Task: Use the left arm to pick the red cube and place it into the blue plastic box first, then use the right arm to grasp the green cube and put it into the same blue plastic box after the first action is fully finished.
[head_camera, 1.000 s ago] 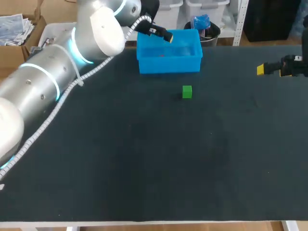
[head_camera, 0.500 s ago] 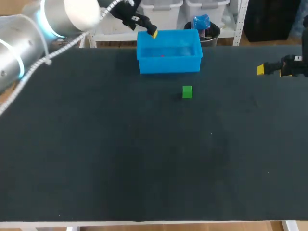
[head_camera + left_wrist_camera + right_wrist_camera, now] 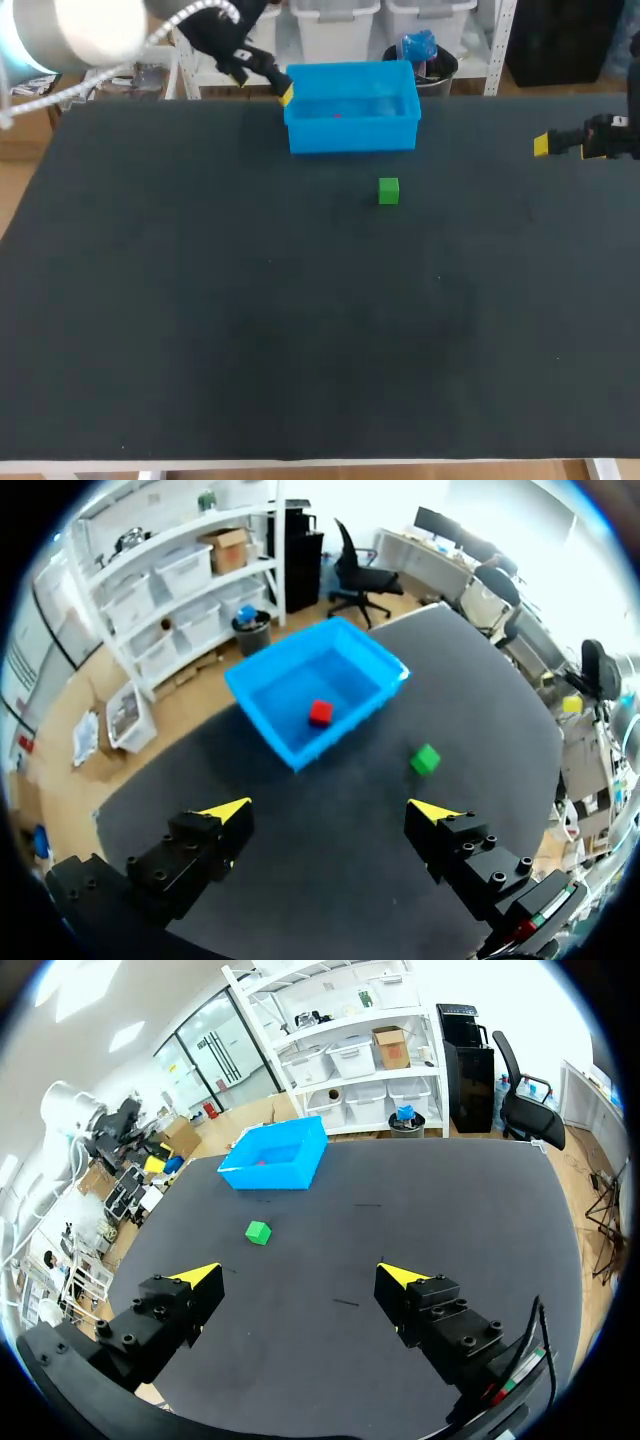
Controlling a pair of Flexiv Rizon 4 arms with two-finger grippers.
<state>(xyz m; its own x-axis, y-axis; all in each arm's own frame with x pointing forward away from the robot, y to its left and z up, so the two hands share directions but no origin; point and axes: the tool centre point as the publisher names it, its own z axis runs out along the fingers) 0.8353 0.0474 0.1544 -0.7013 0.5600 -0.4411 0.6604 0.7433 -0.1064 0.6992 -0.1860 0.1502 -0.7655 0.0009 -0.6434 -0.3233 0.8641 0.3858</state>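
The left gripper (image 3: 335, 810) has been pulled back from over the blue plastic box (image 3: 350, 135) to just beside its left corner, fingers wide apart, nothing held. The small red cube (image 3: 320, 712) is left inside the box, so the first step looks done. The small green cube (image 3: 389, 190) has not been moved. The right gripper (image 3: 300, 1275) is kept well away, fingers apart, empty.

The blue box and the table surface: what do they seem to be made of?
Blue box: probably moulded plastic, smooth with a slight sheen; thin walls, even colour. Table surface: dark, matte covering, perhaps a mat or cloth; it shows no reflections, so I am unsure.
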